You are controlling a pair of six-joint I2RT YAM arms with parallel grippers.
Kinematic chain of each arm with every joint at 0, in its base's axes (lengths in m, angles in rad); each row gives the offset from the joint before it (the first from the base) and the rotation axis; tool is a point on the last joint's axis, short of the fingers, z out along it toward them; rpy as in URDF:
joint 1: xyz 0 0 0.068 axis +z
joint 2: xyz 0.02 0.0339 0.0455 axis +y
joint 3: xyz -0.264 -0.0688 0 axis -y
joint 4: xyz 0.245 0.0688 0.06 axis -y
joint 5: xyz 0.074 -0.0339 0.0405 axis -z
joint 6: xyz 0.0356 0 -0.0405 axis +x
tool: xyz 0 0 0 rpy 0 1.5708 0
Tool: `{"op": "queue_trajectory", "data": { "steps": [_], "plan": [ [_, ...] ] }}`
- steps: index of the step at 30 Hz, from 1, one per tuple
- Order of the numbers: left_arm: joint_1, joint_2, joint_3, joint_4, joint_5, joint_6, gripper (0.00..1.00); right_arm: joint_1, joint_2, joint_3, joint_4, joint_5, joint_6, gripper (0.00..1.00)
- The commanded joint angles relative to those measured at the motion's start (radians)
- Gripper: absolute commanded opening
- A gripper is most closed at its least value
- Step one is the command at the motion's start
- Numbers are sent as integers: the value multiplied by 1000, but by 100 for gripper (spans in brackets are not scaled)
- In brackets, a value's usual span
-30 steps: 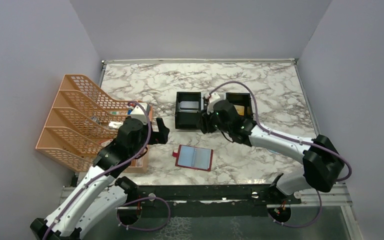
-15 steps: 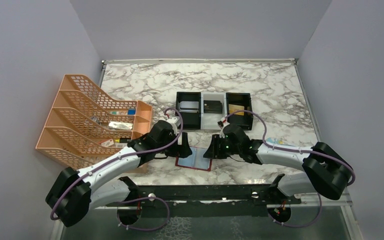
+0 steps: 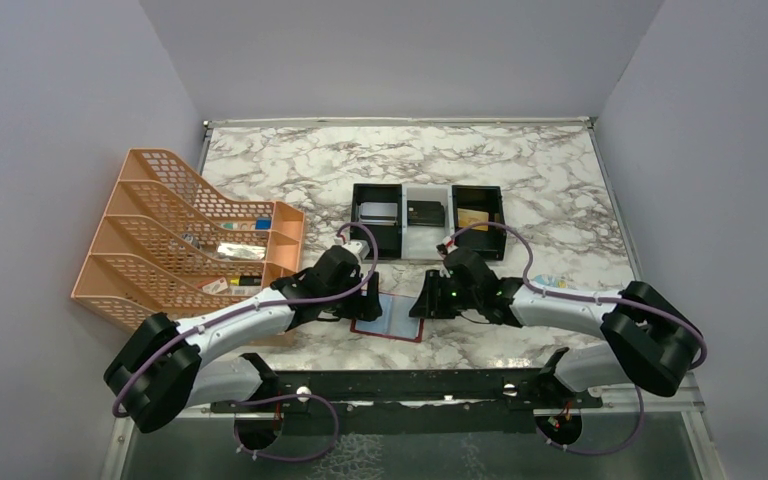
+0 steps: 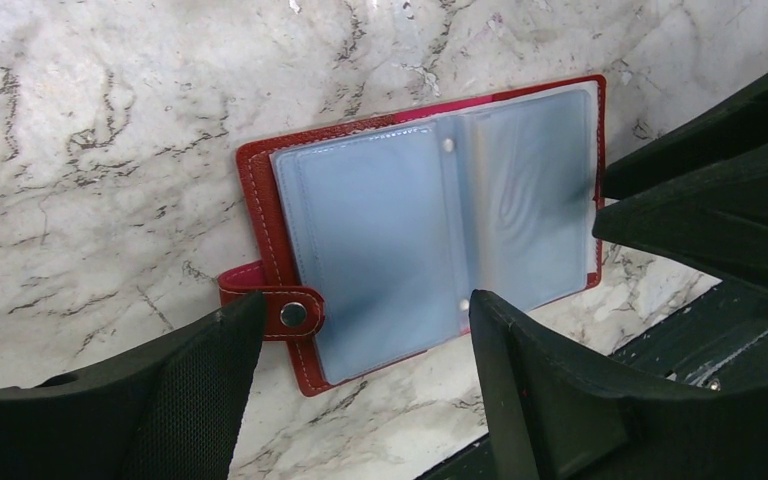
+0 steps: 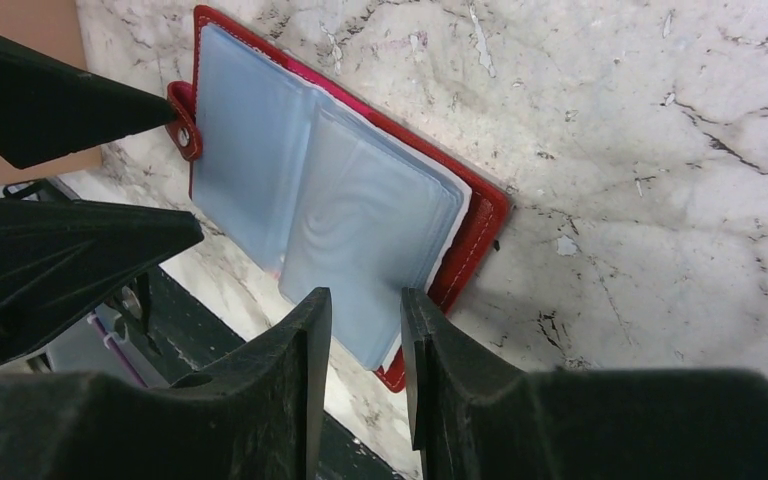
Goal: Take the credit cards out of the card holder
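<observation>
The card holder [image 3: 390,316] lies open on the marble near the front edge, red border up, with two pale blue panels [image 4: 390,230] [image 5: 310,200]. My left gripper [image 3: 365,298] hangs over its left side, open, its jaws wide apart [image 4: 365,305] above the snap tab. My right gripper [image 3: 426,300] is over the holder's right edge, open with a narrow gap [image 5: 365,300] and nothing between the fingers. Credit cards lie in the tray behind: a silvery-white one [image 3: 378,211], a black one [image 3: 424,212] and a gold one [image 3: 474,218].
The black-and-white three-compartment tray [image 3: 490,190] stands behind the holder. An orange file rack [image 3: 175,240] fills the left side. A clear light-blue packet [image 3: 550,283] lies by the right forearm. The black front rail [image 3: 410,385] runs just below the holder.
The left arm swung from the rack to the holder's left side. The right arm came down from the tray to the holder's right edge. Both pairs of jaws narrowed somewhat.
</observation>
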Motion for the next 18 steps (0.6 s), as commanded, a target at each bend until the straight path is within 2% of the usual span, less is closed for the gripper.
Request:
{"op": "queue_trajectory", "data": {
  "steps": [1,13,16,18],
  "plan": [
    [-4,12,1,-35,-62,2,76,0,-14,12,-10,23,0,32],
    [-9,41,-31,-30,-53,-1,71,0,73,17,64,-35,22,31],
    [-13,47,-30,-27,-48,1,68,0,84,15,122,-87,11,26],
    [-16,46,-32,-22,-43,3,65,0,82,25,138,-103,0,17]
  ]
}}
